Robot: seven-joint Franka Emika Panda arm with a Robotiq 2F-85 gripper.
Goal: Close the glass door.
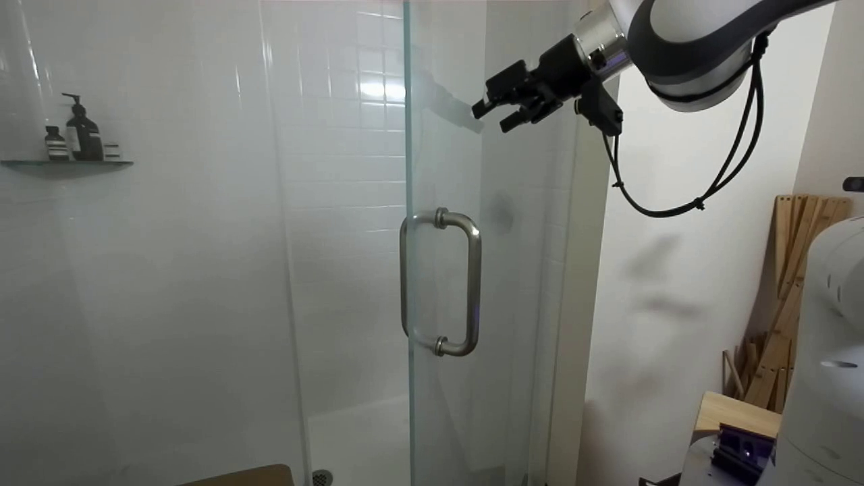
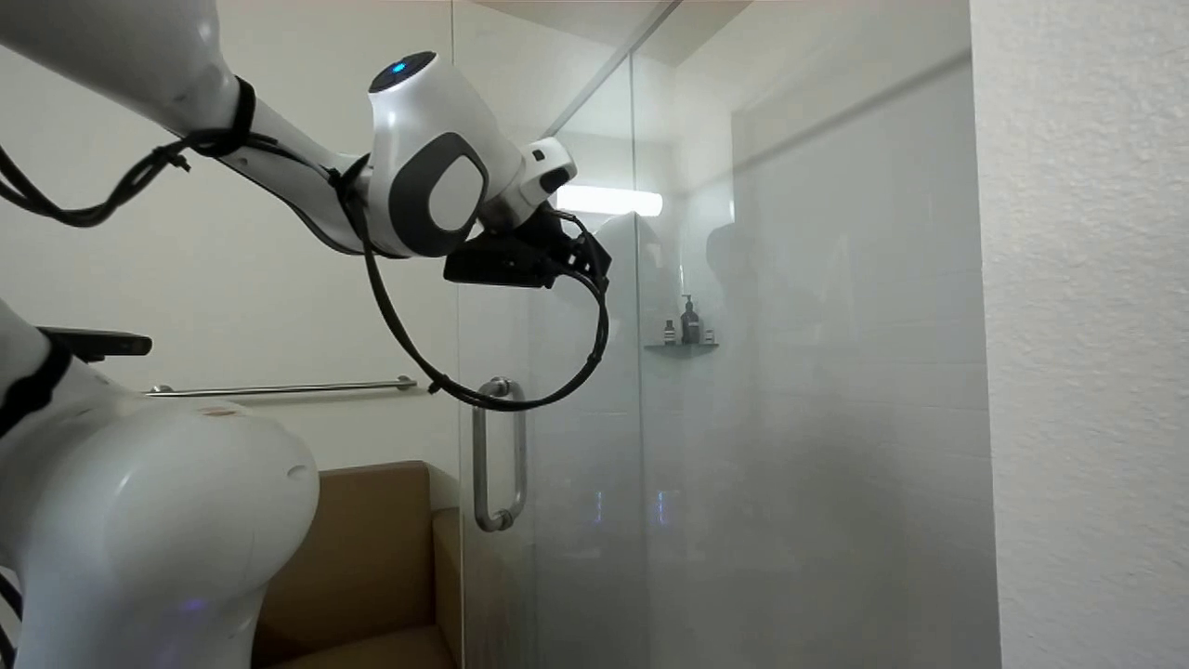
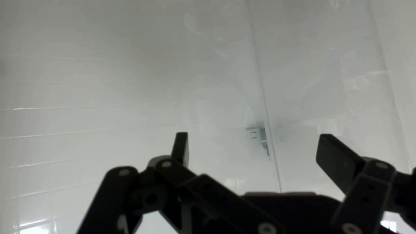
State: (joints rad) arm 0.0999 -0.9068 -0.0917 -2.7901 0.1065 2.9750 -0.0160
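Observation:
The glass door (image 1: 459,412) is a tall clear panel with its free edge facing the camera in an exterior view. It appears to stand open, swung out from the shower. Its vertical chrome loop handle (image 1: 474,283) is at mid height; the handle also shows in an exterior view (image 2: 481,465). My gripper (image 1: 494,118) is above the handle and apart from it, with fingers tilted down toward the glass. The wrist view shows the gripper (image 3: 254,145) with its fingers wide apart and nothing between them. In an exterior view the arm hides the fingers. The handle is out of the wrist view.
A corner shelf (image 1: 27,162) with bottles is inside the shower, past a fixed glass panel (image 2: 817,520). A cable loop (image 2: 599,344) hangs below my wrist. A tan seat (image 2: 353,557), a towel bar (image 2: 288,387) and wooden slats (image 1: 783,317) stand around. A wall (image 2: 1077,372) borders the shower.

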